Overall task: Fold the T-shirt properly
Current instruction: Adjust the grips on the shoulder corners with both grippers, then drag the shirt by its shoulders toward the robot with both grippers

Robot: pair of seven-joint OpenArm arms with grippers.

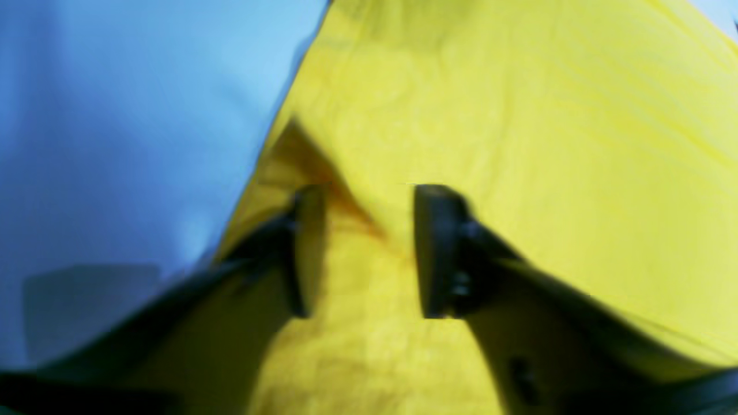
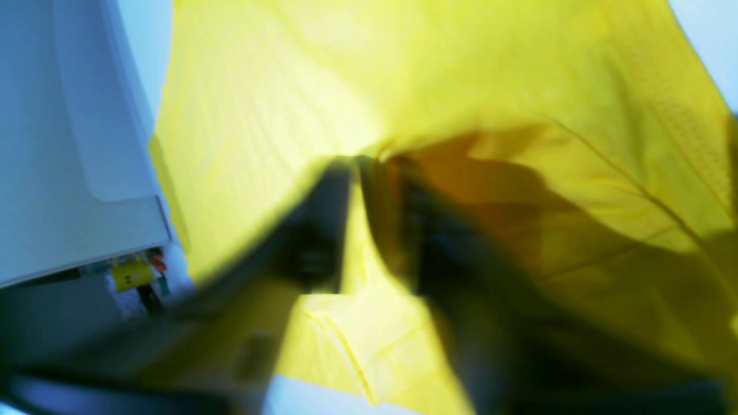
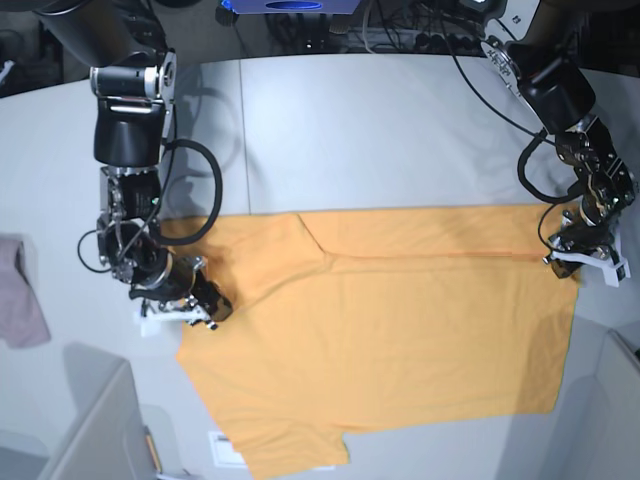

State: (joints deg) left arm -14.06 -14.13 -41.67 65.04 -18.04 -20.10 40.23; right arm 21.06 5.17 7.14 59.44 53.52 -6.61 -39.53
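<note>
lying flat on the grey table (image 3: pixel 400 110), the large orange-yellow cotton t-shirt (image 3: pixel 400 330) sits between both parted grippers: left gripper (image 1: pixel 363 251), right gripper (image 2: pixel 375 225).

A grey table (image 3: pixel 400 130) fills the base view, and a seam runs from its far edge toward the middle, left of centre. At the table's left edge lies a small pinkish-mauve cloth (image 3: pixel 20 300), crumpled and partly cut off by the frame; near the table's front edge, left of centre, a small white label (image 3: pixel 222 450) lies flat on the surface. Beyond the table's far edge dark cables (image 3: pixel 400 30) lie tangled beside a blue object (image 3: pixel 290 5) that is mostly out of frame.
</note>
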